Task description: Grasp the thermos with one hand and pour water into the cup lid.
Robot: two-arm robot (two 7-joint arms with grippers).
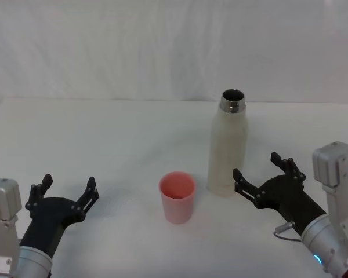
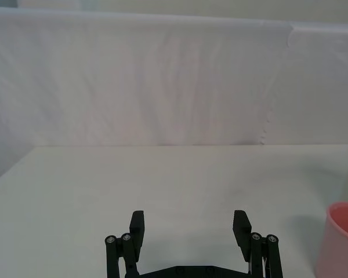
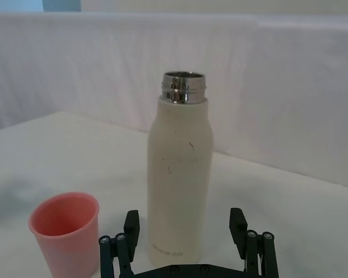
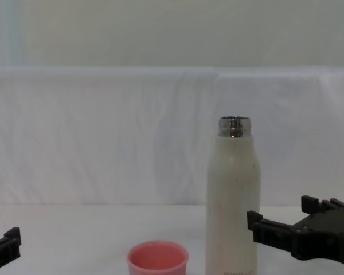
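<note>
The cream-white thermos (image 1: 228, 145) stands upright and uncapped near the middle of the white table; it also shows in the right wrist view (image 3: 180, 174) and the chest view (image 4: 233, 195). The pink cup lid (image 1: 177, 197) stands upright just to its left and a little nearer to me (image 3: 65, 234) (image 4: 157, 258) (image 2: 339, 240). My right gripper (image 1: 262, 167) is open, just right of the thermos and short of it, its fingers (image 3: 131, 223) on either side of the bottle's base line without touching. My left gripper (image 1: 66, 188) is open at the lower left with nothing between its fingers (image 2: 137, 226).
A white cloth covers the table (image 1: 104, 145), and a white draped backdrop (image 1: 162, 46) closes the far side. Bare table surface lies to the left of the cup lid and behind the thermos.
</note>
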